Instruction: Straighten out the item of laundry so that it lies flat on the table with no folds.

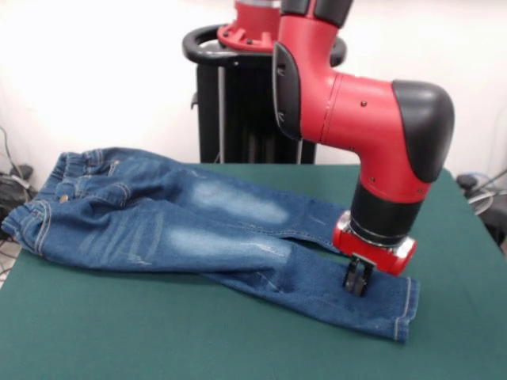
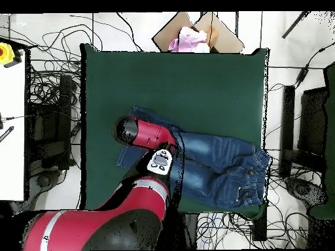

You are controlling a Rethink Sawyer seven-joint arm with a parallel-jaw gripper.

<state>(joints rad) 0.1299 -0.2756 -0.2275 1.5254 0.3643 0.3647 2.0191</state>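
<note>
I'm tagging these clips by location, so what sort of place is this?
Most likely a robotics lab, not a home. A red and black robot arm works over small blue denim jeans on a dark green felt-covered table, with loose cables tangled across the floor around it.

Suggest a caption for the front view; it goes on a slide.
Red robot arm lowers its gripper onto a leg of the blue jeans, spread with legs side by side on the green table.
</note>
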